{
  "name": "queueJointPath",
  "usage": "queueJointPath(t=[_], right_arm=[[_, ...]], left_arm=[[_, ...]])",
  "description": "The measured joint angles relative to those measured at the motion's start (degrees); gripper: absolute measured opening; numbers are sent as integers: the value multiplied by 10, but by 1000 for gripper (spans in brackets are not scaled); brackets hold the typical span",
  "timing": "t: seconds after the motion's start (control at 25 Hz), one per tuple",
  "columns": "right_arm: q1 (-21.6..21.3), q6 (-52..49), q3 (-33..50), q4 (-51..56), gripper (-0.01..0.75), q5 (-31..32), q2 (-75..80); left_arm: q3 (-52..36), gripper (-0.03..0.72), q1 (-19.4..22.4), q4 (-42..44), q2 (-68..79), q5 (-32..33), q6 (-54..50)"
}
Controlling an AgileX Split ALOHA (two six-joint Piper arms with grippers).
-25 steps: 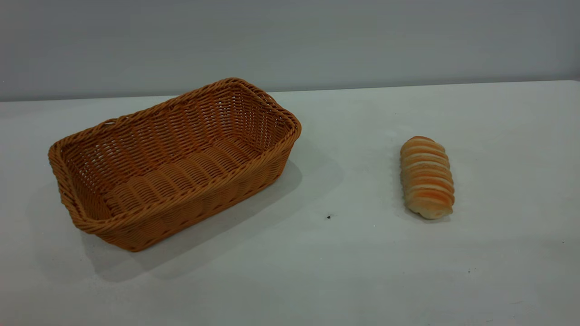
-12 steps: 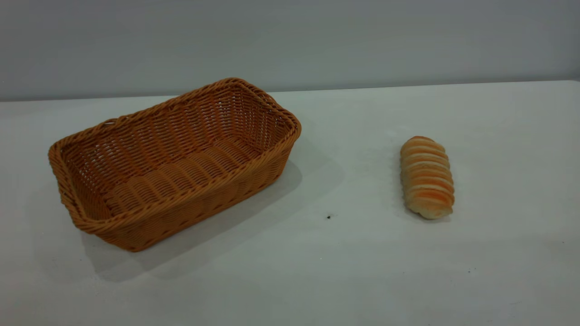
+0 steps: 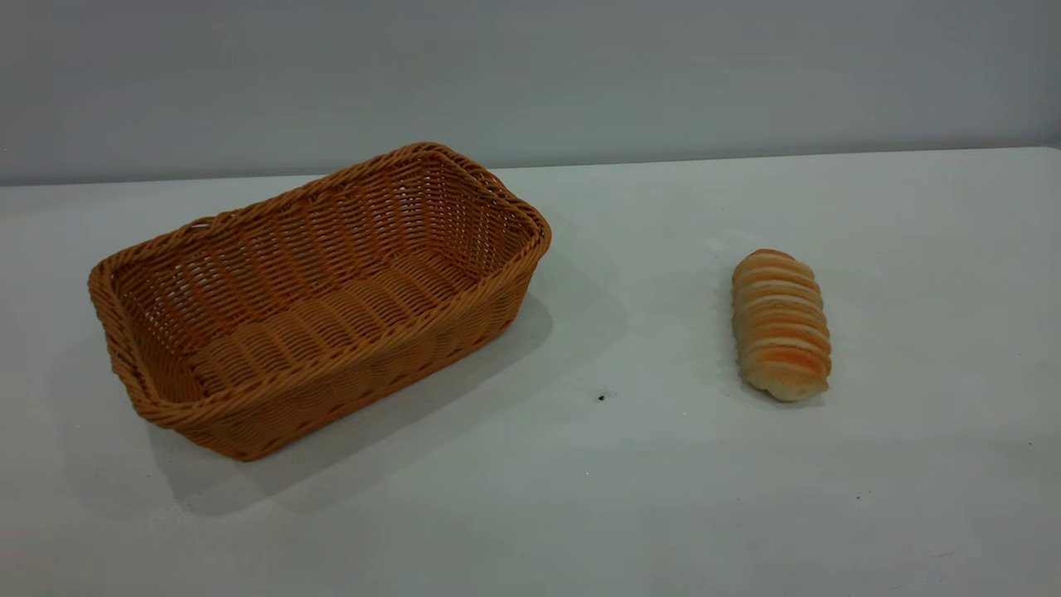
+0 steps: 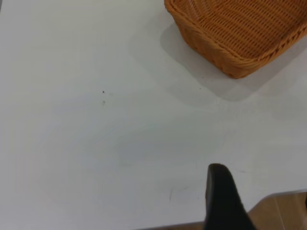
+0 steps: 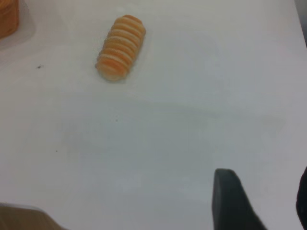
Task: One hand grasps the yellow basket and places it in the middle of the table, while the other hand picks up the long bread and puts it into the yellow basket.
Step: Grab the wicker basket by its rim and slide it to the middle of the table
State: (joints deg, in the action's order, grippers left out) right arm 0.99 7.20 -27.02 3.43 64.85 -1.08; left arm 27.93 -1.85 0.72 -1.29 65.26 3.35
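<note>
The yellow basket (image 3: pixel 319 303), orange-tan wicker, stands empty on the left part of the white table (image 3: pixel 630 497). The long bread (image 3: pixel 780 325), a ribbed cream and orange roll, lies on the right part, well apart from the basket. Neither gripper shows in the exterior view. My left gripper (image 4: pixel 261 175) hovers over bare table near its front edge, far from the basket's corner (image 4: pixel 240 33); one dark finger (image 4: pixel 221 196) shows, with nothing against it. My right gripper (image 5: pixel 264 179) is open and empty over bare table, far from the bread (image 5: pixel 121 47).
A small dark speck (image 3: pixel 601 398) lies on the table between basket and bread. The table's far edge meets a plain grey wall (image 3: pixel 530 75). The front table edge and brown floor (image 4: pixel 283 211) show in the left wrist view.
</note>
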Motion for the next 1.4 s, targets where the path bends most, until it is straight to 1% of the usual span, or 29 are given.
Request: queueJointPath(t=[0.36, 0.48, 0.56, 0.64, 0.8, 0.92, 1.04, 1.2, 1.4], right_arm=[[0, 0, 0, 0, 376, 0, 0], [0, 10, -5, 0, 376, -5, 0], [0, 19, -10, 5, 376, -24, 0], [0, 28, -13, 18, 376, -58, 18], [0, 60, -13, 74, 376, -119, 96], [0, 95, -13, 114, 376, -159, 156], [0, 117, -13, 134, 376, -193, 203], [0, 125, -13, 140, 376, -223, 246], [0, 126, -13, 142, 376, -236, 255]], left_arm=[[0, 471, 0, 1, 0, 0, 0], [5, 471, 0, 3, 0, -10, -15], [8, 471, 0, 4, 3, -29, -33], [10, 471, 0, 4, 22, -35, -43], [11, 471, 0, 4, 119, -55, -62], [11, 471, 0, 4, 220, -96, -74], [11, 471, 0, 4, 325, -151, -98], [11, 471, 0, 4, 472, -245, -141], [18, 471, 0, 2, 659, -371, -198]])
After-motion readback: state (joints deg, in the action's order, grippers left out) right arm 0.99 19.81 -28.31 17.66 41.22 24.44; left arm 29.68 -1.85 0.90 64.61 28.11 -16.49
